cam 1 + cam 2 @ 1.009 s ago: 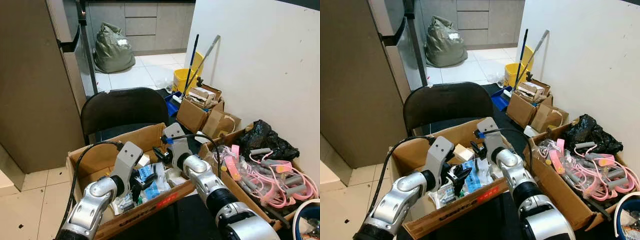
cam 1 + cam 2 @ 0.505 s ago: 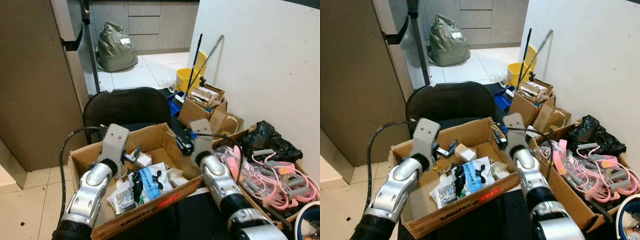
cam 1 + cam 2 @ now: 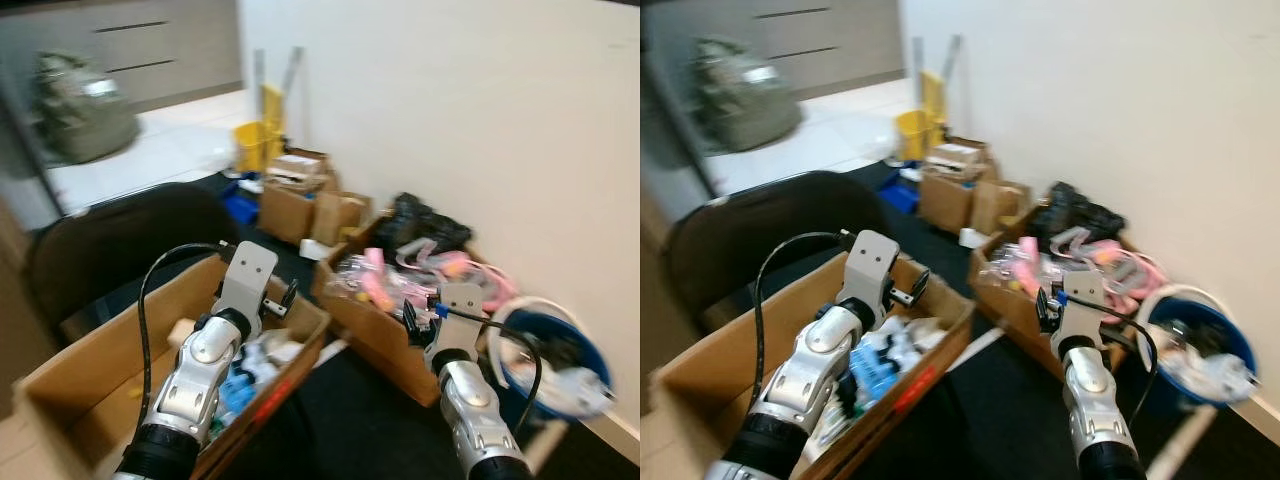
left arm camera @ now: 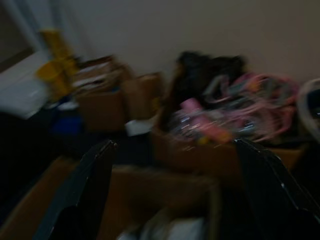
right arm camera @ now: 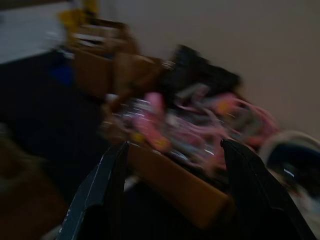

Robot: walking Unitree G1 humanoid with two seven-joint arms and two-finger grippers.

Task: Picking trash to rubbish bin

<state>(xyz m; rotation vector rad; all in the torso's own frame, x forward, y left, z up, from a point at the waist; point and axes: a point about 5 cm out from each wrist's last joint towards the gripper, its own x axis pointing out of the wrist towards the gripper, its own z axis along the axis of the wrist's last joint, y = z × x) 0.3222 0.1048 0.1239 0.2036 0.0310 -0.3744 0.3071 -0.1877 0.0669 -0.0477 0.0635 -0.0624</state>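
The picture is blurred. A big cardboard box [image 3: 90, 360] of trash, with blue and white packets [image 3: 245, 375], stands on the left. My left gripper [image 3: 283, 298] hangs open above that box's far right corner, nothing between its fingers [image 4: 95, 170]. My right gripper [image 3: 420, 312] is open too and empty, in front of a second cardboard box [image 3: 385, 335] full of pink items [image 5: 160, 127]. At the right by the wall stands a blue rubbish bin [image 3: 548, 352] with a white rim and some trash inside.
A black chair [image 3: 110, 240] stands behind the trash box. Along the white wall are a black bag [image 3: 420, 215], small cardboard boxes [image 3: 295, 195] and a yellow mop bucket [image 3: 255, 145]. A grey-green sack [image 3: 85, 120] lies far back on the tiled floor.
The whole view has swung to the right, bringing the blue bin into sight. My right gripper has left the trash box and now sits by the pink-filled box; only my left gripper has risen.
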